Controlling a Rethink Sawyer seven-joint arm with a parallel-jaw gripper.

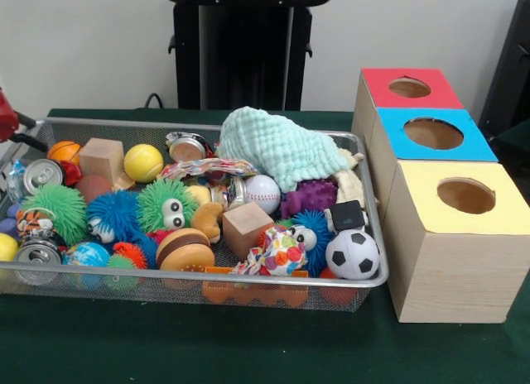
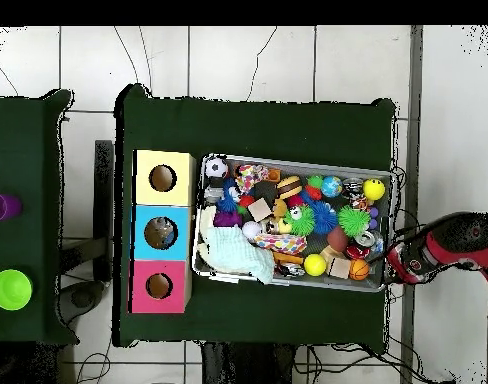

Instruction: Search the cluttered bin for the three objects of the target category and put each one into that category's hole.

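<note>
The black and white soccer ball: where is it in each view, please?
Front view: the soccer ball lies in the bin's near right corner, closest to the yellow box.
Overhead view: the soccer ball is in the bin's upper left corner.
Shared landmark: the yellow box beside it.

- Silver wire-mesh bin (image 1: 364,208), rectangular, packed with assorted toys.
- Three wooden boxes beside it, touching in a row, each with one round top hole: red-topped (image 1: 411,88), blue-topped (image 1: 434,134), yellow-topped (image 1: 465,196).
</note>
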